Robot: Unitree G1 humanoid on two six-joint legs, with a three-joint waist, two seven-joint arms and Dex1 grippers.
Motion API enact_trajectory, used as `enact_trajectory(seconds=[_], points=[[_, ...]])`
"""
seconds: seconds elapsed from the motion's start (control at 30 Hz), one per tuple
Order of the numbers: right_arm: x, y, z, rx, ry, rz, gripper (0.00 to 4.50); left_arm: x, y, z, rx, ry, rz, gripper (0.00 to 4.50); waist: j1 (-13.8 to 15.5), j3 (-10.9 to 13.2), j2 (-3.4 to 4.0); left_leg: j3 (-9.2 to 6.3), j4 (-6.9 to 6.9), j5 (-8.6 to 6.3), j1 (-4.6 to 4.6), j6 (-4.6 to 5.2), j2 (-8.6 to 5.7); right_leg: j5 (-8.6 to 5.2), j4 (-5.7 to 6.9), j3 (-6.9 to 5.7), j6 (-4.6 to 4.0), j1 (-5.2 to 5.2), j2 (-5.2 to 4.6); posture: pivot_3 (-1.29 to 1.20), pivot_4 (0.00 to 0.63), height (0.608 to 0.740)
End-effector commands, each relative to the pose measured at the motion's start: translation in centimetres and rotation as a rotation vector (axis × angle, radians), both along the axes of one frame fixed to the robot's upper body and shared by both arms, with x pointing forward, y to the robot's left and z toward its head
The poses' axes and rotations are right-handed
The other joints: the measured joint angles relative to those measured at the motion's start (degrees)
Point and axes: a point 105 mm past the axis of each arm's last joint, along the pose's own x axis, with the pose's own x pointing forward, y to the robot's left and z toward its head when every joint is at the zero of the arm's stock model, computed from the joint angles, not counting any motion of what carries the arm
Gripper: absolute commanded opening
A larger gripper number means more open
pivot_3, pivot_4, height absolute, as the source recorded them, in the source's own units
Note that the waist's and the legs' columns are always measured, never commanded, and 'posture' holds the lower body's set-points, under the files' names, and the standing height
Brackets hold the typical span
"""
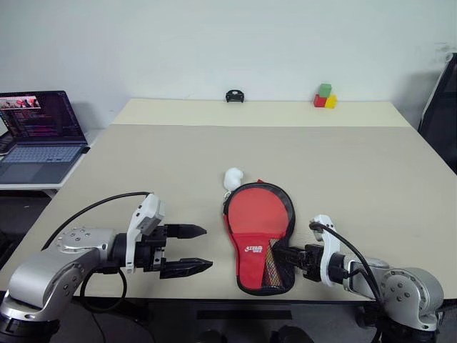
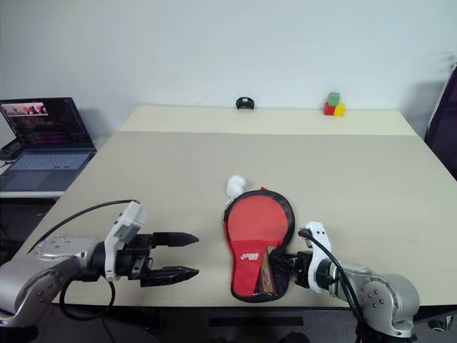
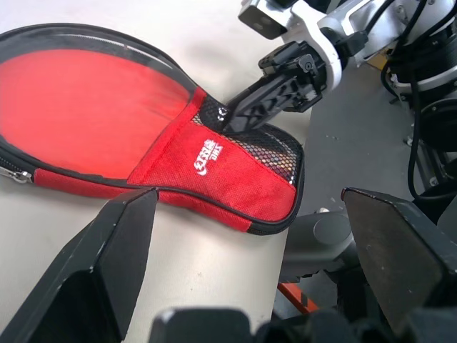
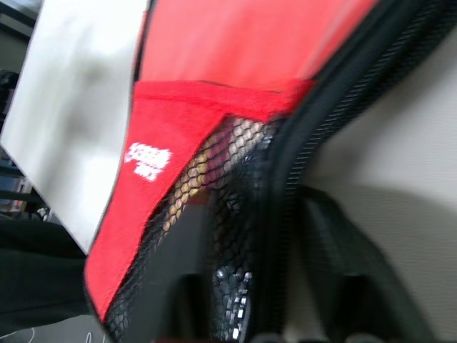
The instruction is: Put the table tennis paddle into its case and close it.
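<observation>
The case [image 1: 250,261] lies flat near the table's front edge, a black-rimmed pouch with a red patch and a mesh end. The table tennis paddle [image 1: 258,211] sits inside it; its red face shows through the clear panel and its handle [image 1: 272,270] shows behind the mesh. My right gripper [image 1: 285,257] is at the case's narrow end on its right side. Its fingers [image 3: 250,107] stand apart against the mesh, with the black rim [image 4: 285,179] running between them. My left gripper [image 1: 207,248] hangs open to the left of the case, holding nothing.
A small white ball [image 1: 233,177] rests against the case's far end. A laptop [image 1: 39,132] stands on a side table at the left. A small black object [image 1: 234,96] and coloured blocks [image 1: 325,96] sit at the table's far edge.
</observation>
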Motion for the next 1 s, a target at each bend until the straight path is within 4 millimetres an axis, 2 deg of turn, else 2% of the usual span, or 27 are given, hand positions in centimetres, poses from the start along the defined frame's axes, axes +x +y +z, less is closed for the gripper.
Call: enact_trajectory(seconds=[0.03, 0.13, 0.17, 0.53, 0.73, 1.0], points=[[-0.5, -0.7, -1.0, -0.033, 0.048, -0.032, 3.38, -0.2, -0.2, 0.6, -0.005, -0.028, -0.017, 4.50, 0.02, -0.04, -0.06, 0.00, 0.00, 0.00, 0.02, 0.00, 0.00, 0.00, -0.01, 0.00, 0.00, 0.03, 0.00, 0.00, 0.150, 0.740], [-0.6, -0.8, -1.0, -0.031, 0.048, -0.031, 4.35, -0.2, -0.3, 0.5, -0.005, -0.028, -0.019, 4.50, 0.04, -0.12, -0.14, -0.01, 0.00, 0.00, 0.08, 0.00, 0.00, 0.00, -0.01, -0.01, 0.00, 0.07, 0.00, 0.00, 0.150, 0.740], [-0.6, -0.8, -1.0, -0.031, 0.048, -0.029, 4.47, -0.1, -0.3, 0.5, -0.005, -0.027, -0.019, 4.50, 0.04, -0.15, -0.17, -0.01, 0.01, 0.00, 0.09, 0.00, 0.00, 0.00, -0.01, 0.00, 0.00, 0.08, 0.00, 0.00, 0.150, 0.740], [-0.4, -1.8, -1.1, -0.086, 0.043, -0.035, 4.47, 0.2, -0.6, 0.3, -0.010, -0.037, -0.023, 4.50, 0.35, -0.20, -0.23, -0.03, 0.01, 0.00, 0.10, 0.00, -0.02, 0.00, -0.04, -0.02, 0.01, 0.12, -0.01, 0.00, 0.150, 0.740], [-1.6, -0.7, -1.1, -0.042, 0.061, 0.064, 4.47, 0.2, -0.7, 0.3, -0.010, -0.040, -0.029, 4.50, 0.36, -0.20, -0.24, -0.05, 0.01, 0.00, 0.09, 0.00, -0.02, 0.00, -0.06, -0.04, 0.01, 0.13, -0.01, 0.00, 0.150, 0.740], [-2.2, 0.3, -1.3, -0.015, 0.074, 0.098, 4.47, 0.1, -0.6, 0.3, -0.009, -0.040, -0.030, 4.50, 0.30, -0.20, -0.24, -0.05, -0.06, -0.02, 0.07, 0.01, -0.01, -0.01, -0.09, -0.04, 0.01, 0.11, -0.01, 0.00, 0.150, 0.740]])
